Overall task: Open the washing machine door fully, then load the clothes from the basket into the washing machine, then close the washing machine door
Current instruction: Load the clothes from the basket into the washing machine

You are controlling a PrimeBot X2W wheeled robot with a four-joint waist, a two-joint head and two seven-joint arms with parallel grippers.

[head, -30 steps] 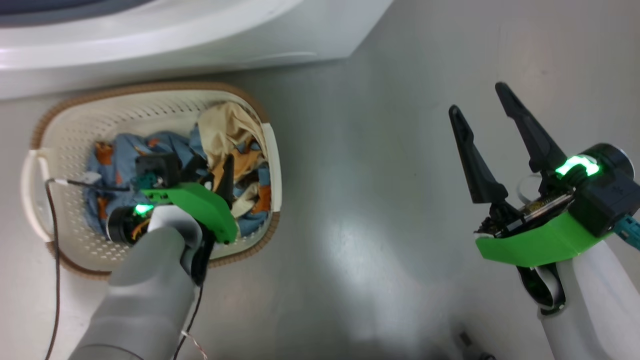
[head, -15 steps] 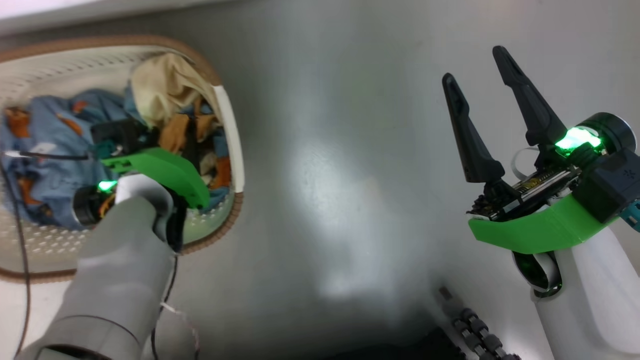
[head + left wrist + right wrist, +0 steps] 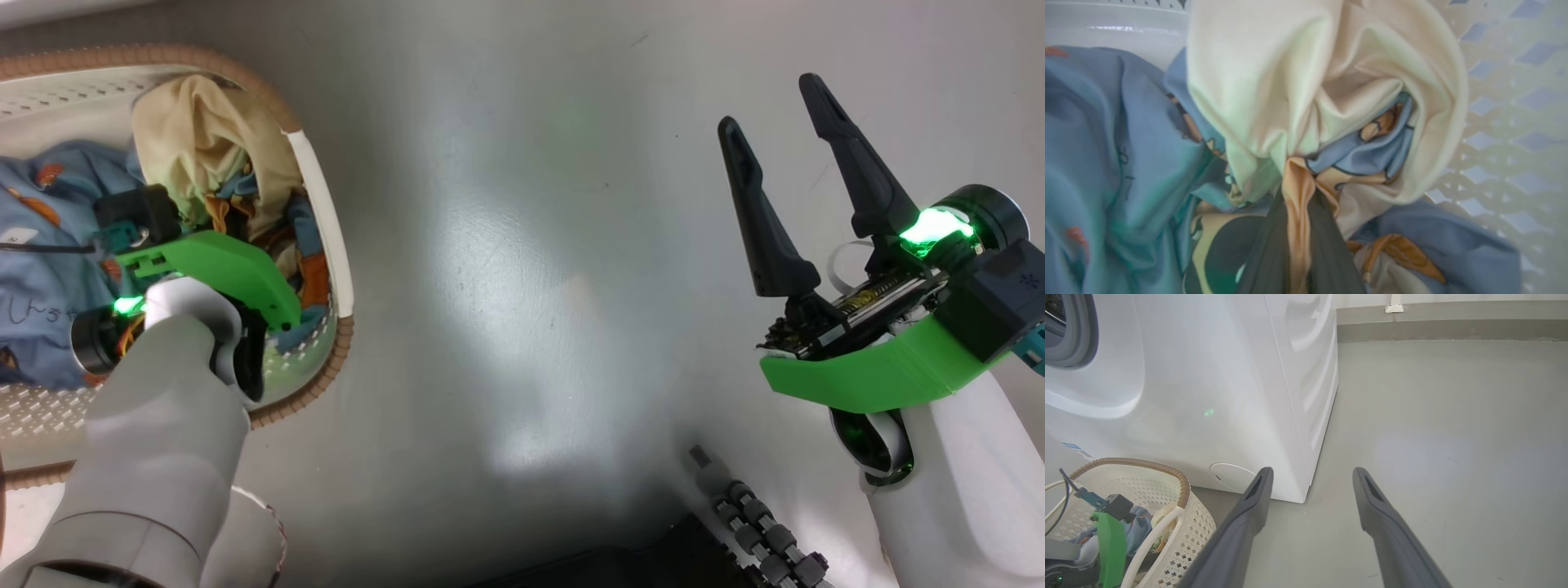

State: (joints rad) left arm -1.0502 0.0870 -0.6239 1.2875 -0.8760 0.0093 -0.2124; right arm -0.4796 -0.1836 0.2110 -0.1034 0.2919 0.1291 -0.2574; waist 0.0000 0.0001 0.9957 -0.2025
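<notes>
The clothes (image 3: 41, 253) sit heaped in the basket (image 3: 326, 212) at the far left of my head view. My left gripper (image 3: 1298, 192) is down among them, pinching a cream-and-orange fold. Over at right, my right gripper (image 3: 767, 102) hangs spread wide above the grey floor (image 3: 531, 245).
</notes>
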